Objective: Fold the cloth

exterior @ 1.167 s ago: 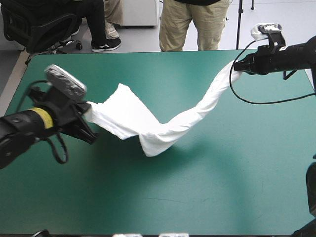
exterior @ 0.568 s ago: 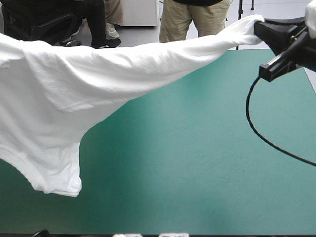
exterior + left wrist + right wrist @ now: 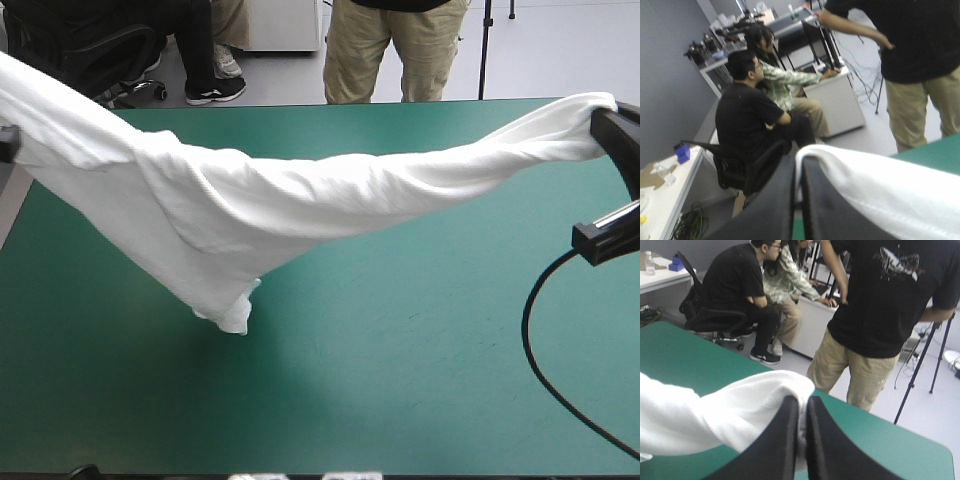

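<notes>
Aloft, the T-shirt [image 3: 300, 200] stretches over the teal-green cover [image 3: 420, 360].

Bright, even light falls from above on the teal-green table cover [image 3: 430, 390]. The lifted white short-sleeved T-shirt [image 3: 250, 205] throws a soft, broad shadow [image 3: 290, 350] onto the cover under its hanging low point. Its upper folds are nearly washed out, its underside greyer. In both wrist views it shows bright against darker surroundings.

Your left gripper [image 3: 799, 164] shows two broad black fingers [image 3: 774, 210], matte and smooth, curved like fins and narrowing toward the tips. Your right gripper [image 3: 803, 404] looks alike: black, finned, faintly glossy.
</notes>
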Controlling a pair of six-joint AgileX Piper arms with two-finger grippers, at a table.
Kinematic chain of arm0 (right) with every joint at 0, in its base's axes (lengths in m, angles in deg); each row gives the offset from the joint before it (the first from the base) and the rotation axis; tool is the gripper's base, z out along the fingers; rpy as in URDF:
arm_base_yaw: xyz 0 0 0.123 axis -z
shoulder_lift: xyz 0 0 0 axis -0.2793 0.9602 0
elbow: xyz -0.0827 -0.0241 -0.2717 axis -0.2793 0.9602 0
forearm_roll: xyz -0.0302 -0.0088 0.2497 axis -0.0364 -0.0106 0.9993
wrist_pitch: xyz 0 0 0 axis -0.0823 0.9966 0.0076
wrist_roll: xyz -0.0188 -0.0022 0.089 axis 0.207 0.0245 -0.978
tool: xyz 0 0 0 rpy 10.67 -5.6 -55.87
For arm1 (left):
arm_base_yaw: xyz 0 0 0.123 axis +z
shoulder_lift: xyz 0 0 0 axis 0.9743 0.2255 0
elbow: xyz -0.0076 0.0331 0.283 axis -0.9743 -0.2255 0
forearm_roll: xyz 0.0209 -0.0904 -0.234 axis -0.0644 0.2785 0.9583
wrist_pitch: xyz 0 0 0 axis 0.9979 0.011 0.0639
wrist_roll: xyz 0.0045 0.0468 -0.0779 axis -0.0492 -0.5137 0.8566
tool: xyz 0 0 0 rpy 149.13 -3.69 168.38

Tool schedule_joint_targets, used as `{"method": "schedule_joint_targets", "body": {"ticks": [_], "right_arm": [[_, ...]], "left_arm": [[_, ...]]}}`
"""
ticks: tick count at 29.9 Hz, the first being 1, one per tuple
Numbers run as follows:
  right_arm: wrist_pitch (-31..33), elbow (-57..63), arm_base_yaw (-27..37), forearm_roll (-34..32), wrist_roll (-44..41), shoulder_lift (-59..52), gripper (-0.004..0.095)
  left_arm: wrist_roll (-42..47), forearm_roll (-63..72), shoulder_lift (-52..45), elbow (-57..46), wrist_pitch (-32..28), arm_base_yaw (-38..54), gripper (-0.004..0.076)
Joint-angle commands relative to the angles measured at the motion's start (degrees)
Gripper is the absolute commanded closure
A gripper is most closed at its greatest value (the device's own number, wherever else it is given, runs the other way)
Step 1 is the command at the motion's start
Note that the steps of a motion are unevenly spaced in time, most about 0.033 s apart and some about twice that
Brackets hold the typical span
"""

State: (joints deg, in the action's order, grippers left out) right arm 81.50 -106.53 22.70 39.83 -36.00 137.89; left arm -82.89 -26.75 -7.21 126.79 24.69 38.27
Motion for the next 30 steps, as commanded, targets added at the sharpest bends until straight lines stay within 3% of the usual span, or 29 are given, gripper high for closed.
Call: {"method": "schedule_joint_targets", "body": {"ticks": [1, 4, 9, 16, 22, 24, 27, 30], "right_arm": [[-3.3, 4.4, 0.5, -1.7, -0.5, 1.2, 0.0923], [-5.4, 9.8, 0.5, -3.0, -1.1, 2.8, 0.0923], [-15.7, 17.3, 0.5, -4.8, -1.1, 8.2, 0.0923], [-33.4, 18.5, 0.5, -5.4, -0.9, 20.9, 0.0925], [-34.6, 18.5, 0.5, 0.0, -0.2, 33.3, 0.0913], [-34.6, 18.5, 0.5, 1.0, 0.1, 37.8, 0.0852], [-34.8, 18.5, 0.5, 1.2, 0.1, 43.1, 0.0679], [-35.4, 18.5, 0.5, 1.1, 0.1, 47.1, 0.0469]], "left_arm": [[3.4, -1.7, 3.2, -7.6, 1.4, 0.0, 0.0733], [8.0, -5.8, 6.6, -16.1, -2.8, 0.0, 0.0733], [22.1, -17.4, 15.0, -26.4, -19.6, 2.9, 0.0733], [36.4, -16.0, 28.9, -20.3, -40.4, 15.9, 0.0733], [36.4, -12.1, 38.9, -15.0, -48.0, 19.5, 0.0733], [36.4, -11.1, 41.6, -14.9, -48.1, 19.5, 0.0732], [36.0, -6.3, 44.6, -14.9, -48.2, 19.5, 0.0707], [35.3, -2.9, 47.1, -14.9, -47.8, 19.5, 0.0591]]}}
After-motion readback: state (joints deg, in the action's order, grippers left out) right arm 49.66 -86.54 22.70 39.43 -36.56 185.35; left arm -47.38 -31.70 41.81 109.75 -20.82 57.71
